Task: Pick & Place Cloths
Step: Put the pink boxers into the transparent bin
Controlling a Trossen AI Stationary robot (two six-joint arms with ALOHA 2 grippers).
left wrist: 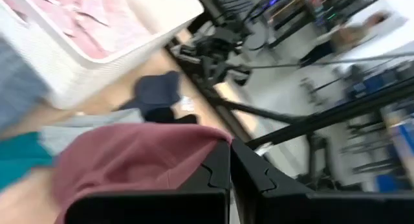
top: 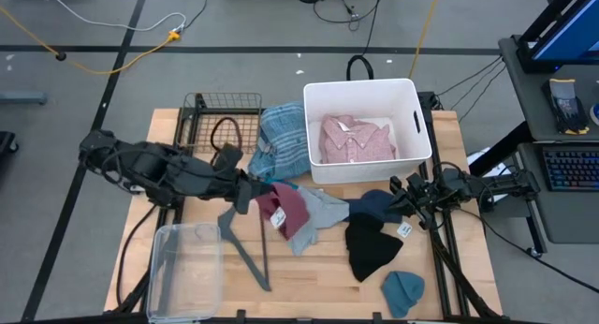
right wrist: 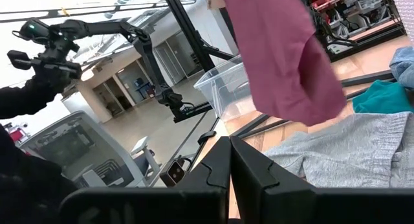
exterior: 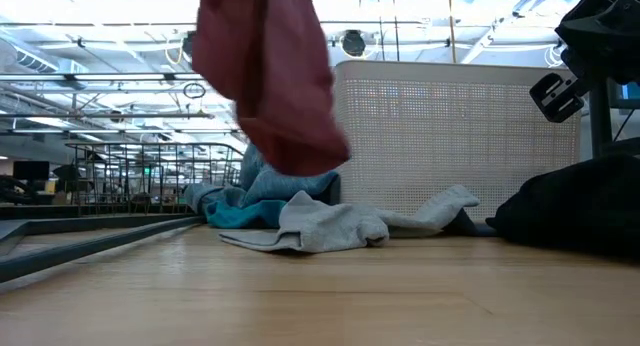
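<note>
My left gripper point(top: 255, 190) is shut on a maroon cloth point(top: 287, 210) that hangs over the middle of the table point(top: 309, 268). Below it lie a grey cloth point(top: 325, 212) and a teal cloth point(exterior: 248, 208). A navy cloth point(top: 374, 203), a black beanie point(top: 370, 245) and a blue beanie point(top: 402, 291) lie toward the right. A pink shirt point(top: 356, 139) lies inside the white tub point(top: 412, 155). A blue-plaid shirt point(top: 279, 141) is heaped against the tub's left wall. My right gripper point(top: 401, 198) waits shut at the right edge, holding nothing. My left gripper pinches the maroon cloth by an upper fold point(left wrist: 210, 141) between its two shut fingers; how many layers, I cannot tell. The fingers come from the table's left, slanting a little downward. The cloth hangs slack below them point(exterior: 270, 86), clear of the table and of the grey cloth.
A clear plastic bin point(top: 182, 268) stands at the near left. A grey V-shaped hanger bar point(top: 245, 247) lies beside it. A black wire basket point(top: 211, 127) stands at the far left. Bare wood point(top: 309, 268) shows along the near edge.
</note>
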